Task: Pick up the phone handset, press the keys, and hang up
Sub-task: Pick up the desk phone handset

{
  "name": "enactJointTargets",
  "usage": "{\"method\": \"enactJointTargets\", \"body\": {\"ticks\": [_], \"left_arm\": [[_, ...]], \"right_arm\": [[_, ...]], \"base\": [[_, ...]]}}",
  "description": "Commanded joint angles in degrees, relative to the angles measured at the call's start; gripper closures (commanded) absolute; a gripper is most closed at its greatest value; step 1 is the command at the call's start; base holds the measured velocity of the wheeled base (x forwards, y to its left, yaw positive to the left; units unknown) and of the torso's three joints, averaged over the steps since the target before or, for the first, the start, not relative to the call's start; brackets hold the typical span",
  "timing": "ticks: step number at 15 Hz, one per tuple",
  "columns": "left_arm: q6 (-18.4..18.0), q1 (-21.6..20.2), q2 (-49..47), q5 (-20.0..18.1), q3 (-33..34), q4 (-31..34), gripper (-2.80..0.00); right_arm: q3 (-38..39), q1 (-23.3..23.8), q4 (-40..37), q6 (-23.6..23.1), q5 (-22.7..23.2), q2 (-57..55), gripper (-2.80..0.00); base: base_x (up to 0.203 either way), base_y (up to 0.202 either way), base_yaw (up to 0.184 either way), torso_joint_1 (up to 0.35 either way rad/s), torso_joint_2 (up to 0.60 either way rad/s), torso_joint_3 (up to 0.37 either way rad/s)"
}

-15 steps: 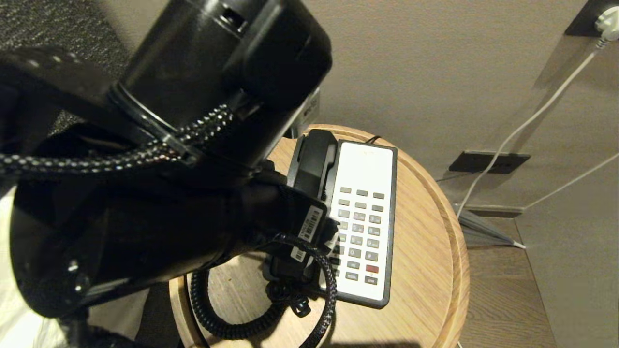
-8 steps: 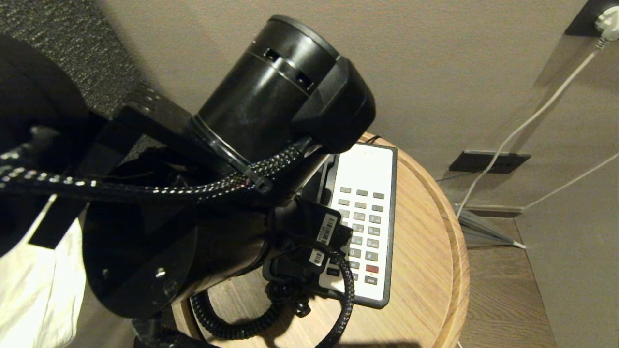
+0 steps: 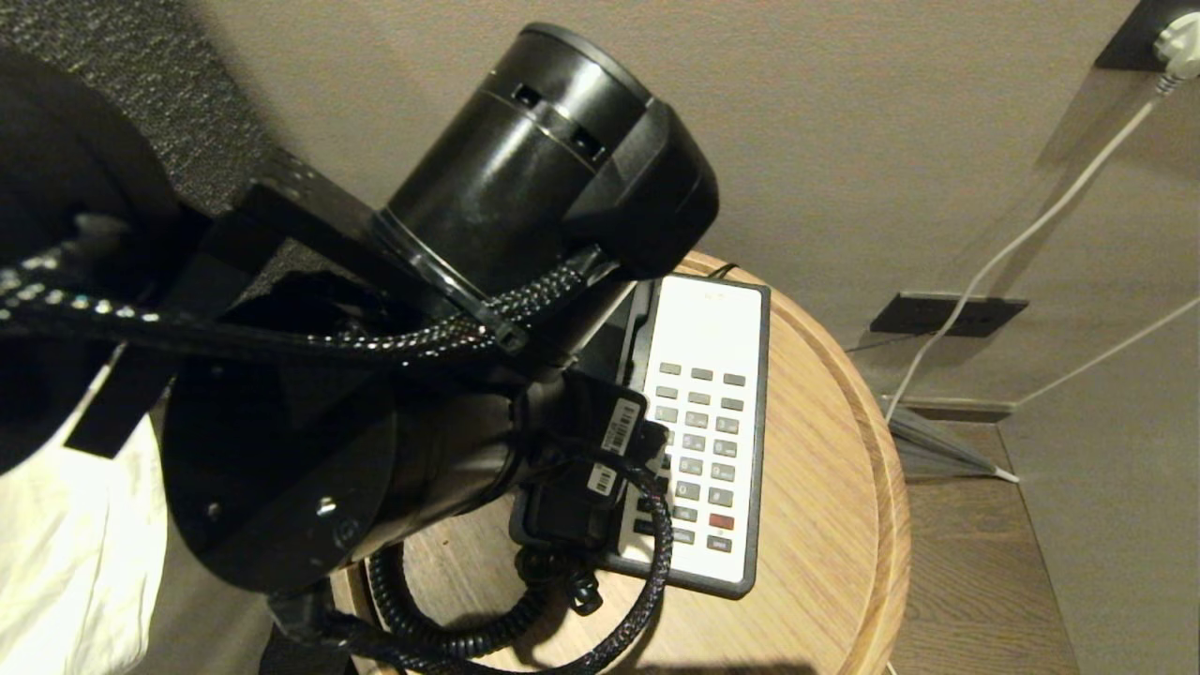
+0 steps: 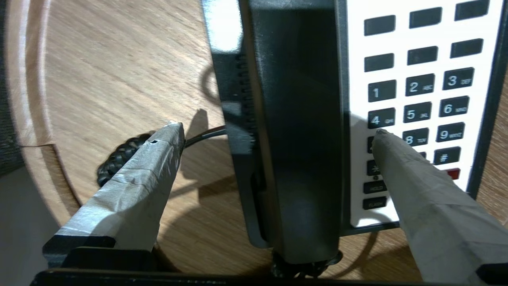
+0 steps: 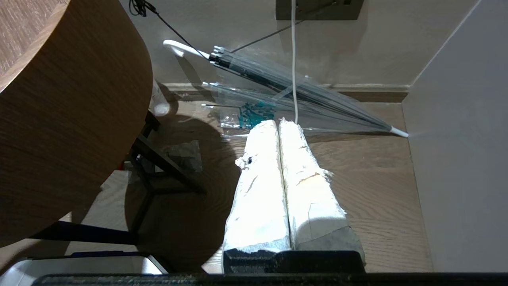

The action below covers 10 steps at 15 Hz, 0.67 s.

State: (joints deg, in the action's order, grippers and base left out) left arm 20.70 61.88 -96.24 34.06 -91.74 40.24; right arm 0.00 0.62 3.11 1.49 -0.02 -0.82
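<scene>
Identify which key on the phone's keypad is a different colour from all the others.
The red key, in the row second from the keypad's near end on the side away from the phone handset. All the other keys are grey.

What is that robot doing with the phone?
The robot is getting ready to pick up the phone handset. Its left gripper hangs over the phone with its fingers wide open, one on each side of the handset, not squeezing it yet. The handset lies in its place on the phone base, beside the keys, on a round wooden table. The right gripper is shut and parked beside the table, at about the height of its top.
</scene>
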Motion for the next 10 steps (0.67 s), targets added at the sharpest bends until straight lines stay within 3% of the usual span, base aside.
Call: {"method": "enactJointTargets", "body": {"ticks": [1,10], "left_arm": [[0.2,-0.2,0.0,0.2,-0.8,0.3,-2.80],[0.8,-0.8,-0.7,0.1,-0.3,0.0,-2.80]], "right_arm": [[1.2,0.0,0.1,0.0,0.0,0.0,0.00],[1.2,0.0,0.1,0.0,0.0,0.0,0.00]], "base": [[0.000,0.000,0.000,0.000,0.00,0.000],[0.000,0.000,0.000,0.000,0.00,0.000]]}}
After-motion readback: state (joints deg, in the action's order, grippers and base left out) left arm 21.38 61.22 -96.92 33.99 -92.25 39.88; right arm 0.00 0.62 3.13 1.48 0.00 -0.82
